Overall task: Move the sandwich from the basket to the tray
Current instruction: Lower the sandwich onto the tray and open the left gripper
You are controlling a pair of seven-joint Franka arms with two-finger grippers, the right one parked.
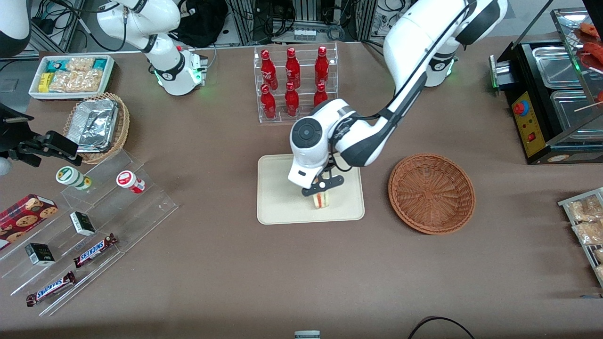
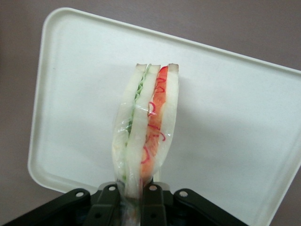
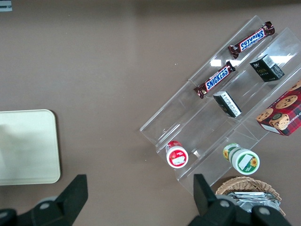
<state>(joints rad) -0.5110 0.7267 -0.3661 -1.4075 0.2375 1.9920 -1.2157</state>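
The sandwich [image 1: 321, 199] [image 2: 146, 132], a wrapped wedge of white bread with red and green filling, stands on edge over the cream tray [image 1: 278, 207] [image 2: 80, 94], near the middle of the tray's width. My gripper [image 1: 321, 190] [image 2: 130, 202] hangs just above the tray and is shut on the sandwich, its black fingers [image 2: 107, 203] pinching the wrapped end. I cannot tell whether the sandwich rests on the tray or hangs just above it. The reddish-brown wicker basket [image 1: 431, 193] sits beside the tray, toward the working arm's end, with nothing in it.
A clear rack of red bottles [image 1: 294, 82] stands farther from the front camera than the tray. A stepped acrylic shelf [image 1: 89, 235] with snack bars and cups, a tan basket with foil trays [image 1: 96, 127] and a white snack bin [image 1: 70, 75] lie toward the parked arm's end.
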